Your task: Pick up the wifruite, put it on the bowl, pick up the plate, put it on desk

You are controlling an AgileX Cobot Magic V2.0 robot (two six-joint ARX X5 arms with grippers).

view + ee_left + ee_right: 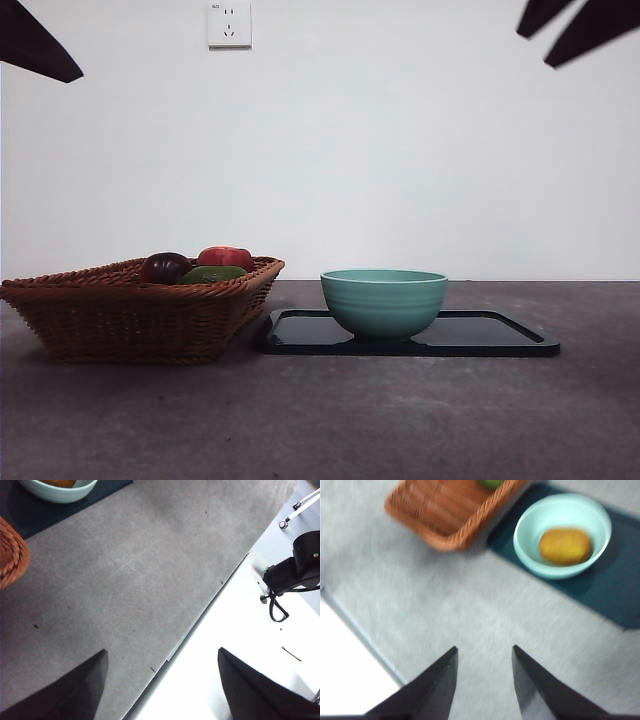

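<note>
Now wifruite (565, 546) in bowl (530, 555), tools apart

Orange-brown wifruite (565, 546) inside mint-teal bowl (384, 301) on dark plate (500, 335)

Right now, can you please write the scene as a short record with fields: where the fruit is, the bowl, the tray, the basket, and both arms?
wifruite: lying inside the bowl
bowl: upright on the dark tray
tray: flat on the desk, beside the basket
basket: holds a dark purple fruit, a red fruit and a green fruit
left pincer: open, empty, above the desk's edge
right pincer: open, empty, above bare desk, away from the bowl
progress: fruit placed; tray not yet picked up
</note>
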